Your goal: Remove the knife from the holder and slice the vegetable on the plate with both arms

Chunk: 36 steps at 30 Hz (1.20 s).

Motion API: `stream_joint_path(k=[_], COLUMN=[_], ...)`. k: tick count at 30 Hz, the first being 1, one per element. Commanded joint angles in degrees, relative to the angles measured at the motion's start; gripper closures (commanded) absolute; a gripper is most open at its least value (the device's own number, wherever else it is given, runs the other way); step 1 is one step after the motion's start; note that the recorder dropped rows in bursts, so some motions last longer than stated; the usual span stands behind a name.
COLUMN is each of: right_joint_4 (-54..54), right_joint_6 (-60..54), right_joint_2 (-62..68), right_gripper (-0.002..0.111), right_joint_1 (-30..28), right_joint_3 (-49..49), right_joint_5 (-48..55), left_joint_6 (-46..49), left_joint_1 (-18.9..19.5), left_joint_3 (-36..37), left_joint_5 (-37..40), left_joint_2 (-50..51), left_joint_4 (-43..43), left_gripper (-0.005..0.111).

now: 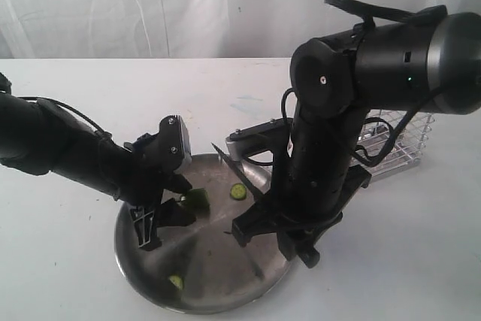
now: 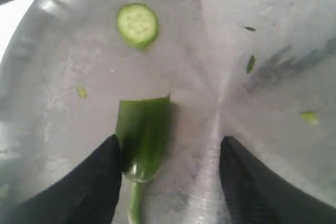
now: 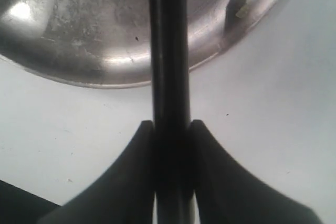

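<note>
On the steel plate [image 1: 218, 261] lies the cut green vegetable [image 1: 197, 199], its stem toward my left gripper [image 1: 167, 219]. In the left wrist view the vegetable [image 2: 144, 135] lies between that gripper's [image 2: 170, 139] open fingers and touches one finger [image 2: 89, 187]; the other finger stands apart. A round slice [image 2: 137, 23] rests beyond the cut end. My right gripper [image 3: 170, 129] is shut on the black knife's handle [image 3: 169, 77]. The dark blade [image 1: 225, 159] slants over the plate's far side, right of a slice [image 1: 237, 191]. The right gripper [image 1: 274, 234] hangs over the plate's right rim.
The chrome wire holder [image 1: 398, 140] stands on the white table at the right, behind the right arm. Another slice [image 1: 176, 282] lies near the plate's front rim. Small green scraps [image 2: 251, 64] dot the plate [image 2: 262, 19]. The plate's rim [image 3: 105, 72] curves under the knife.
</note>
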Motion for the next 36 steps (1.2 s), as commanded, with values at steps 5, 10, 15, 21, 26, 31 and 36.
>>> stream_joint_path(k=[5,10,15,21,26,31,36], right_joint_4=[-0.5,-0.5,-0.3,0.2,0.8,0.8,0.8], right_joint_6=[-1.2,-1.7,-1.6,-1.6,-1.6,-1.6,-1.6], right_joint_2=[-0.6,-0.6,-0.6,-0.6,-0.6,-0.6,-0.6], right_gripper=[0.108,0.108,0.108,0.108,0.108,0.108,0.108], right_joint_1=[-0.2,-0.2,-0.2,-0.2,-0.2,-0.2,-0.2], right_joint_3=[0.1,0.1,0.1,0.1,0.1,0.1,0.1], right_joint_5=[-0.1,-0.1,-1.8,-2.7,-2.4,-2.3,-1.6], left_joint_6=[3.4,-2.6,-14.0,-24.6,-28.3,-28.4,-28.4], left_joint_1=[-0.2,-0.2,-0.2,-0.2,-0.2,-0.2,-0.2], left_joint_3=[-1.5,-1.5,-1.5,-1.5,-1.5,-1.5,-1.5], left_joint_5=[-0.2,-0.3,0.2,6.3,4.2,6.9,7.2], left_joint_2=[1.9,-0.2,-2.1,-2.1,-2.1,-2.1,-2.3], left_joint_4=[-2.2,-2.2,-0.4,14.3,14.6,14.6,13.2], left_gripper=[0.101,0.107,0.107,0.107,0.095,0.070,0.055])
